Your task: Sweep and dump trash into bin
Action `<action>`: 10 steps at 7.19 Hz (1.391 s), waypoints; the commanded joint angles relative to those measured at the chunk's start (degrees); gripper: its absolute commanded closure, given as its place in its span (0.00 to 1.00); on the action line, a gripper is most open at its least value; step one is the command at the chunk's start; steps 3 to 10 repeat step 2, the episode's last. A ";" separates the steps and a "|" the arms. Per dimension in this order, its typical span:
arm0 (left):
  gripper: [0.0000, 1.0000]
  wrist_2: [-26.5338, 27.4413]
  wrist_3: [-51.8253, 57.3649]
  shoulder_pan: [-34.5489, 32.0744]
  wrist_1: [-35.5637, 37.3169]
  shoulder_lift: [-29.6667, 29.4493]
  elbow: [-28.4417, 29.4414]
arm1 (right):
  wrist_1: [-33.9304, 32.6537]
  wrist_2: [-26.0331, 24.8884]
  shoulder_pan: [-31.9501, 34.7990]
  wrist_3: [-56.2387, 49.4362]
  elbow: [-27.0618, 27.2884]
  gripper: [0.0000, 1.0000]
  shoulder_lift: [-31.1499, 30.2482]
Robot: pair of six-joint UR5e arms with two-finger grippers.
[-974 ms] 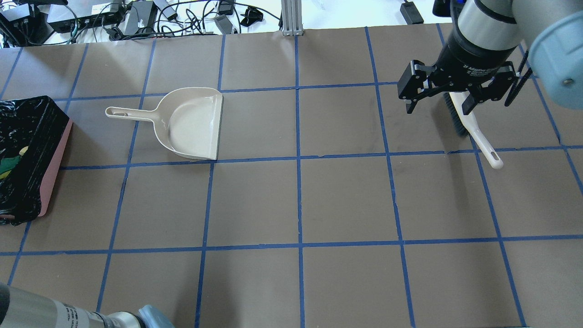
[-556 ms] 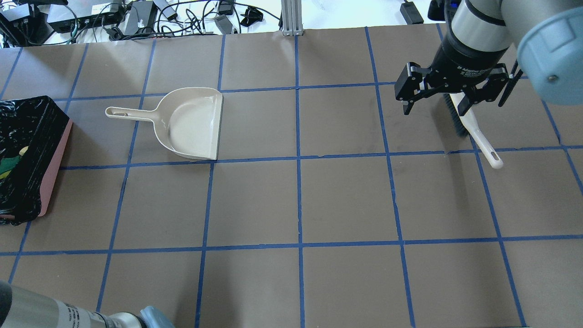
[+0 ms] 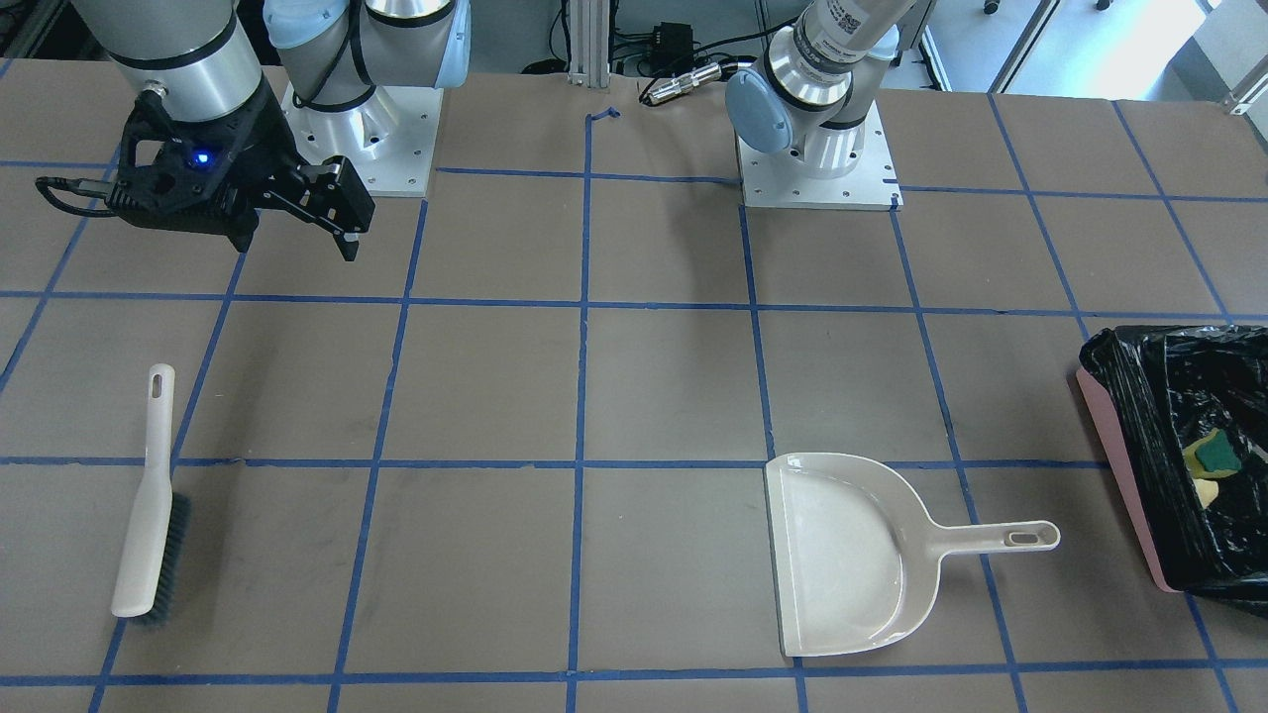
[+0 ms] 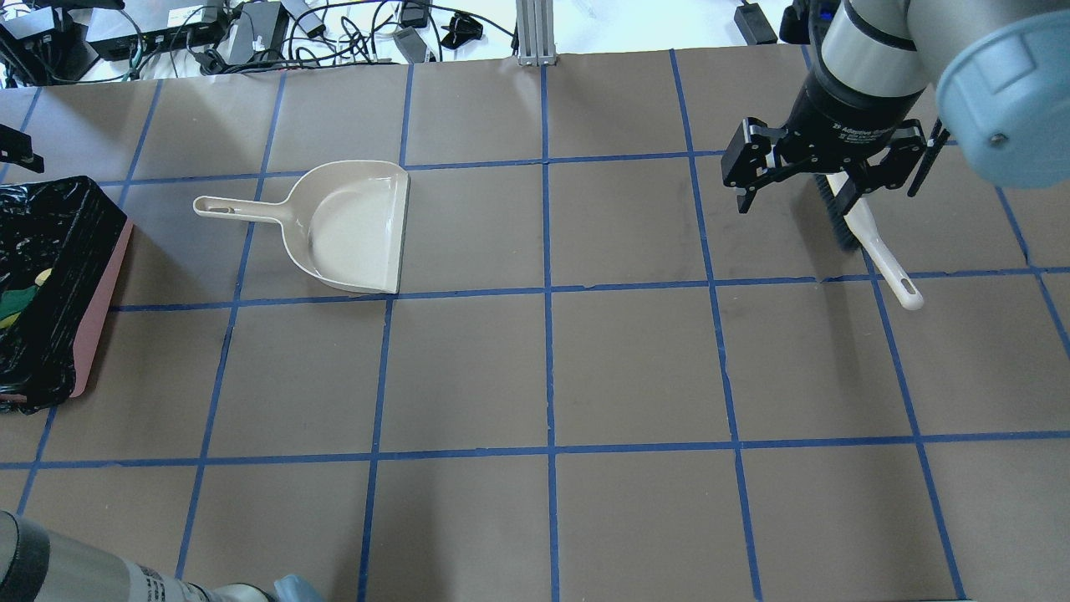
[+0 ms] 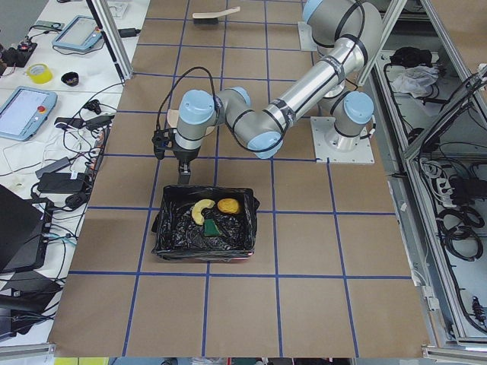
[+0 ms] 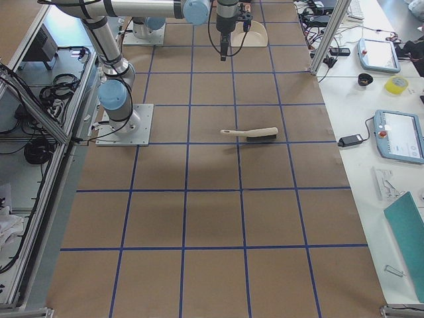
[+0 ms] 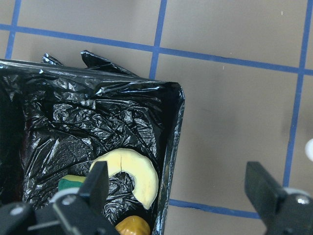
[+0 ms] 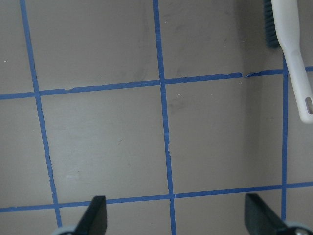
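Trash [image 5: 204, 210] sits inside the bin [image 3: 1114, 465] at the left end of your worktop [image 3: 654, 396]
The bin is pink and rectangular, lined with crinkled glossy black plastic; in it you have the curved tan croissant [image 7: 137, 171], the yellow-green sponge [image 7: 73, 183] and the lumpy amber pastry [image 7: 132, 227]. Your left hand [image 7: 178, 188] hovers over the bin's rim, fingers spread wide. The smooth beige dustpan [image 3: 852, 555] lies between bin and centre. Your right hand [image 4: 794, 194], also wide, hangs near the dark-bristled brush [image 3: 149, 495] toward the right end, clear of it; a broad stretch of brown, blue-taped worktop separates dustpan and brush
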 commanded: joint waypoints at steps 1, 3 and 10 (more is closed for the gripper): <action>0.00 2.97 -10.62 -10.09 -0.20 1.12 0.19 | 0.01 0.01 0.00 0.09 0.00 0.00 0.08; 0.00 9.53 -11.90 -13.11 -0.55 0.95 0.10 | 0.10 -0.16 0.00 0.01 0.00 0.00 -0.01; 0.00 9.53 -11.90 -13.11 -0.55 0.95 0.10 | 0.10 -0.16 0.00 0.01 0.00 0.00 -0.01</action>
